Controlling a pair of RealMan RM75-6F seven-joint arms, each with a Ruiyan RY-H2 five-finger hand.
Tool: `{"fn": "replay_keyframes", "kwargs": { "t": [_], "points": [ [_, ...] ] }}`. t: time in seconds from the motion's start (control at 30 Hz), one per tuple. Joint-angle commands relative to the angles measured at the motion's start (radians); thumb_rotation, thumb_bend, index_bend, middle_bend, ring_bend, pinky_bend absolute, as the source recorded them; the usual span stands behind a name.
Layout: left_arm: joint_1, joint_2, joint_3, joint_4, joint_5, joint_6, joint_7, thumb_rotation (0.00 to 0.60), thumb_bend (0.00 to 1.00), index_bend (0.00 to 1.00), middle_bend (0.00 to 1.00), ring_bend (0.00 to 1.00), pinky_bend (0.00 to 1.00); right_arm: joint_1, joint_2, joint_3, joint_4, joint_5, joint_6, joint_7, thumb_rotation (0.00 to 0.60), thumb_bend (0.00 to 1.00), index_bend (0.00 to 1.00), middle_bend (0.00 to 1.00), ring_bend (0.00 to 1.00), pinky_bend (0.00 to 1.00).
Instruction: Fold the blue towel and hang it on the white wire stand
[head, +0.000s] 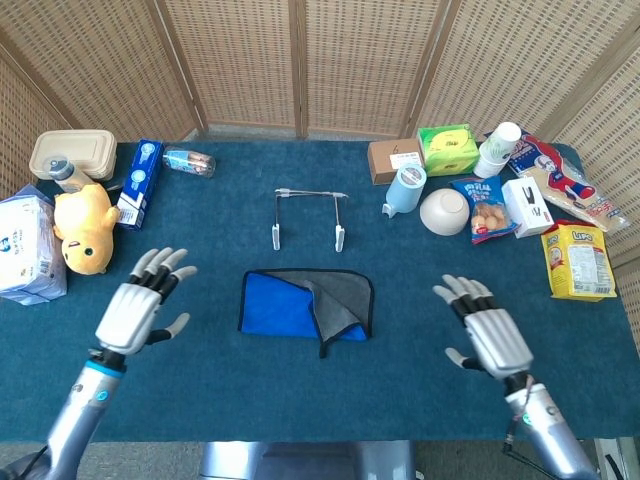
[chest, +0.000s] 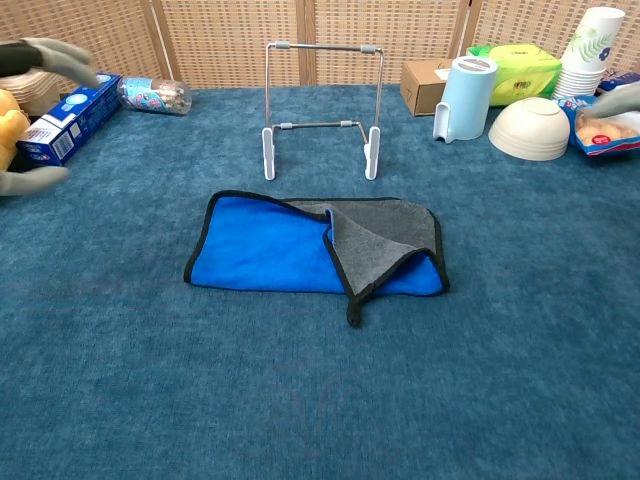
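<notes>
Nearest to me, I hold both hands low over the front of the table, one on each side: my left hand (head: 140, 308) and my right hand (head: 488, 334) both have the fingers spread and hold nothing, and both are well apart from the cloth. Between them, the blue towel (head: 290, 305) lies flat on the table (head: 420, 390), already folded over, but its right part is turned back and shows the grey underside, with one corner sticking out toward me. Behind it, near but not touching, the white wire stand (head: 308, 215) is upright and bare. I judge the folding is mostly done and the hanging not yet started. Next I should bring my right hand inward, tidy the loose corner, grasp the towel by its edges and lift it over the top bar.
</notes>
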Motion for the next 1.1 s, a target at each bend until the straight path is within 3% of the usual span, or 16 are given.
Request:
{"fn": "replay_keyframes", "kwargs": {
  "t": [0.03, 0.43, 0.8, 1.1],
  "points": [
    [0.047, 0.036, 0.022, -0.012, 0.024, 0.055, -0.033, 0.6, 0.41, 0.21, 0.11, 0.0, 0.0, 0.055, -0.054, 0.012, -0.007, 0.015, -0.058, -0.042, 0.6, 0.21, 0.11, 0.05, 0.0, 0.0],
    [0.122, 0.076, 0.033, 0.007, 0.027, 0.101, -0.116, 0.6, 0.41, 0.21, 0.1, 0.0, 0.0, 0.201, -0.226, 0.036, 0.016, 0.108, -0.188, -0.175, 0.6, 0.21, 0.11, 0.05, 0.0, 0.0],
    [0.138, 0.066, 0.008, 0.027, 0.037, 0.105, -0.15, 0.6, 0.41, 0.21, 0.09, 0.0, 0.0, 0.283, -0.377, 0.041, 0.096, 0.205, -0.213, -0.281, 0.6, 0.22, 0.11, 0.04, 0.0, 0.0],
    [0.149, 0.072, -0.003, 0.027, 0.038, 0.099, -0.156, 0.6, 0.41, 0.21, 0.09, 0.0, 0.0, 0.314, -0.504, 0.021, 0.227, 0.174, -0.183, -0.264, 0.6, 0.25, 0.11, 0.04, 0.0, 0.0]
  ]
}}
